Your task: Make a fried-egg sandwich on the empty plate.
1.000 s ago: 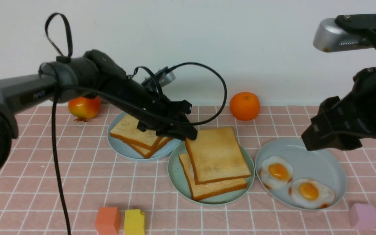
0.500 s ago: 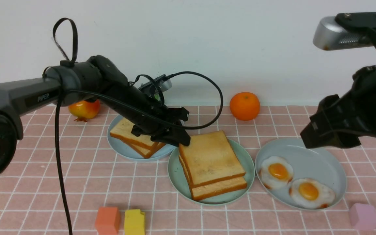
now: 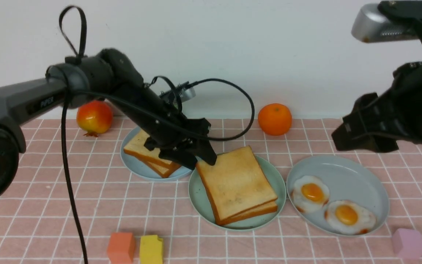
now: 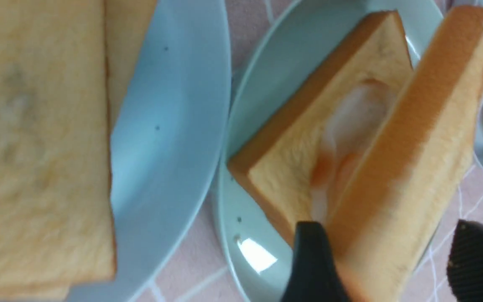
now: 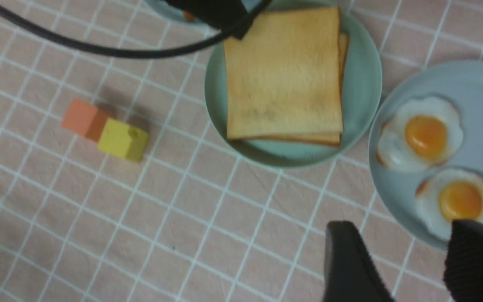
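On the mint-green plate lie two toast slices, the top slice almost flat on the bottom one. In the left wrist view a white fried egg with an orange patch shows between the bottom slice and the top slice. My left gripper is at the stack's far-left corner. Its jaws stand open astride the top slice's corner, with a gap on one side. My right gripper hangs open and empty above the near edge of the egg plate.
A pale-blue plate with two more toast slices sits behind my left gripper. A grey-blue plate holds two fried eggs. An orange and a red-yellow fruit stand at the back. Orange, yellow and pink blocks line the front.
The top slice has come down from a tilt to lie on the lower slice. My left jaws have opened off it. The right gripper has risen slightly.
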### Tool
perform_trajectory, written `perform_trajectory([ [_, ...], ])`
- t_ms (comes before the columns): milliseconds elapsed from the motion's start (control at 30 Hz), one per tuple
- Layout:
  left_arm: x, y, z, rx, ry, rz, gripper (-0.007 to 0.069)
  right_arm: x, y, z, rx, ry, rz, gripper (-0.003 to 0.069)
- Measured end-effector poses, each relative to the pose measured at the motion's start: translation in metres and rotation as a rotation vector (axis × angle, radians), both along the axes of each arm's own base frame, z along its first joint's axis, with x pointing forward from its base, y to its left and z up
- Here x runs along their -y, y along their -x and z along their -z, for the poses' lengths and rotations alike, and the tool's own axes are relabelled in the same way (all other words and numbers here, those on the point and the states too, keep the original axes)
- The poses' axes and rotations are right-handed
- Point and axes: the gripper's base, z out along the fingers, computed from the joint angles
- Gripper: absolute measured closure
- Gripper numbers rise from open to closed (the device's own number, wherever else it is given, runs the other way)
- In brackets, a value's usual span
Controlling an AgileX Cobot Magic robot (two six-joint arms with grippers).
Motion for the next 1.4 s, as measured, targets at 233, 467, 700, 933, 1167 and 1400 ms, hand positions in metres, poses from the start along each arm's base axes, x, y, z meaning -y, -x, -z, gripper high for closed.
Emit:
perform_trajectory([
  [233, -0.004, -0.009, -0.026, 0.056, -0.07, -0.024, 0.0137, 0.012, 0.021, 0.005, 0.095, -0.052, 0.017, 0.045],
  [467, -0.008, 0.009, -0.088, 0.149, -0.041, -0.002, 0.0175, 0.037, 0.057, 0.022, 0.302, -0.098, 0.045, 0.065],
  [700, -0.014, 0.056, -0.182, 0.307, 0.098, 0.002, 0.0423, 0.065, 0.102, 0.063, 0.551, -0.205, 0.088, 0.0665],
  [933, -0.03, 0.121, -0.247, 0.426, 0.153, -0.021, 0.0613, 0.084, 0.137, 0.108, 0.543, -0.365, 0.173, 0.0661],
  [1167, -0.065, 0.221, -0.268, 0.499, 0.077, -0.068, 0.0613, 0.091, 0.15, 0.129, 0.544, -0.419, 0.198, 0.0658],
  [1400, -0.099, 0.327, -0.226, 0.481, 0.022, -0.14, 0.0613, 0.091, 0.151, 0.135, 0.526, -0.408, 0.2, 0.0655],
])
